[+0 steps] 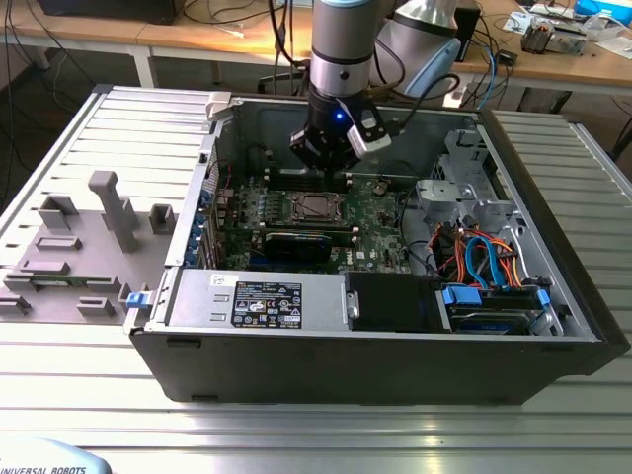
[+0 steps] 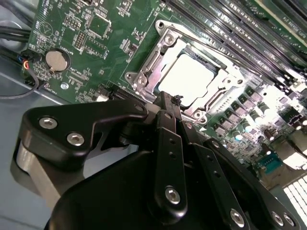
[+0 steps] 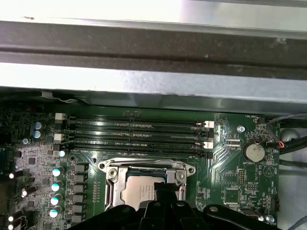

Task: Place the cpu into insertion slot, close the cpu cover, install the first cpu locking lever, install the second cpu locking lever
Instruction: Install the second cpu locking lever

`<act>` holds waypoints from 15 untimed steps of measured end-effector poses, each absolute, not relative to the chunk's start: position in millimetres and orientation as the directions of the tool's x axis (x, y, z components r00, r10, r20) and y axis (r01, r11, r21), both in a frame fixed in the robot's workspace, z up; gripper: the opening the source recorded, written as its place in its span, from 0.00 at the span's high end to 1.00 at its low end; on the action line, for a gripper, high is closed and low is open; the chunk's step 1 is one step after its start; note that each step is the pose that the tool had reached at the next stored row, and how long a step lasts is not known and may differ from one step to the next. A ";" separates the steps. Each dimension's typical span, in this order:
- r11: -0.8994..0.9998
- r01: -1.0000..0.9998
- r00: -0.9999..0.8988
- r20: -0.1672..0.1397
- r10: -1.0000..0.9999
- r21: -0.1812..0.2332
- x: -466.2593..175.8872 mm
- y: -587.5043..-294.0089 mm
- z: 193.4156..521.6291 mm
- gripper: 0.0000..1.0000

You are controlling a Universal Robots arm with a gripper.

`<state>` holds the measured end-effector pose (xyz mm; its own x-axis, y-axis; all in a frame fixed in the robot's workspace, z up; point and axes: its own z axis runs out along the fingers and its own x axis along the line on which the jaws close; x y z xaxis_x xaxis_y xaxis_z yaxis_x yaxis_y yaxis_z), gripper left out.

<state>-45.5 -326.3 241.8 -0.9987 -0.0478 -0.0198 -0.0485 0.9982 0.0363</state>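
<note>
One gripper (image 2: pixel 168 103) hung just above the near edge of the insertion slot (image 2: pixel 189 76), its black fingers (image 2: pixel 168 139) drawn together to a narrow tip with nothing between them. Beyond the tip the cpu (image 2: pixel 192 79) already lay flat in the slot, its pale metal top showing through the window of the cpu cover (image 2: pixel 144 79), which lay down over it. I judged the chip light, stiff and fragile, best held by its edges; the thin cover frame looked springy and slick. In the first wrist view the cpu (image 3: pixel 139 194) sat inside the same frame, with the memory slots (image 3: pixel 134 134) farther off. White print marked the motherboard (image 3: pixel 230 177), and a label lay on the case's near side, but I left both unread.
</note>
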 end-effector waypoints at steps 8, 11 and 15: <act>0.999 -0.024 -1.000 -0.020 -0.024 0.036 -45.6 -326.5 254.2 0.89; 0.999 -0.025 -1.000 -0.020 -0.024 0.034 -45.6 -327.4 254.2 0.89; 0.999 -0.025 -1.000 -0.020 -0.024 0.034 -45.6 -331.2 254.1 0.89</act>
<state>-45.6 -331.2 254.1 -0.9995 -0.0240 -0.0198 -0.0247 0.9991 0.0342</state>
